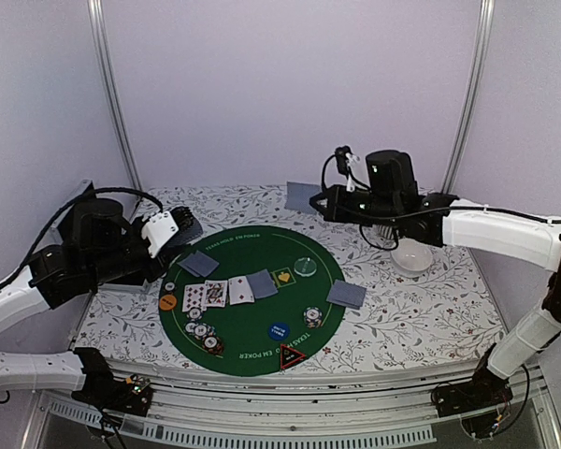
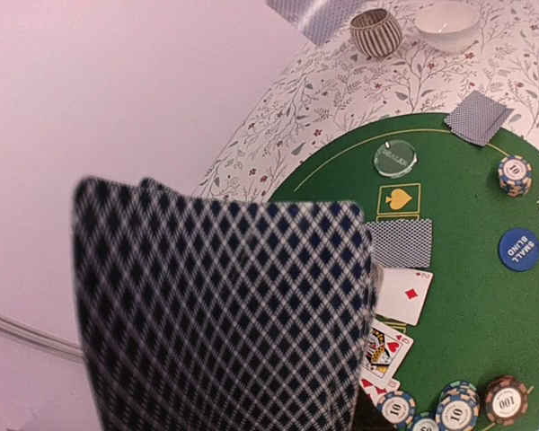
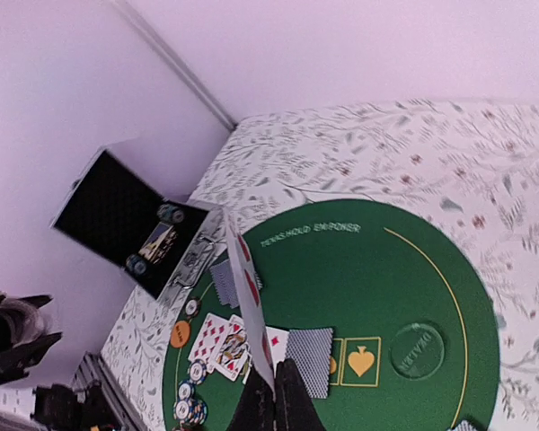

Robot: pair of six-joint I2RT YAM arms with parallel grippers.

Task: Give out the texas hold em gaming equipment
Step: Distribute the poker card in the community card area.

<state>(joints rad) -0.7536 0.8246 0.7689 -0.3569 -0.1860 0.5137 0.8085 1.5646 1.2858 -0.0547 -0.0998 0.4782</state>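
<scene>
My left gripper (image 1: 175, 230) is shut on a deck of grey-blue-backed cards (image 2: 225, 314), which covers part of the left wrist view and hides the fingers. My right gripper (image 1: 321, 202) holds one card (image 3: 251, 296) edge-on above the back of the table; the card also shows in the top view (image 1: 300, 196). On the green mat (image 1: 252, 253) lie face-up cards (image 1: 215, 294), a face-down card (image 1: 262, 283), face-down cards at the left (image 1: 198, 263) and right (image 1: 346, 294), a clear disc (image 1: 305, 266), chips (image 1: 312, 317), more chips (image 1: 202, 333), an orange button (image 1: 168, 302), a blue button (image 1: 279, 330) and a triangle marker (image 1: 293, 356).
A white bowl (image 1: 413, 257) and a ribbed grey cup (image 2: 375, 32) stand at the back right, off the mat. An open black case (image 3: 117, 220) with chips in it sits off the mat's left edge. Frame posts stand at both back corners.
</scene>
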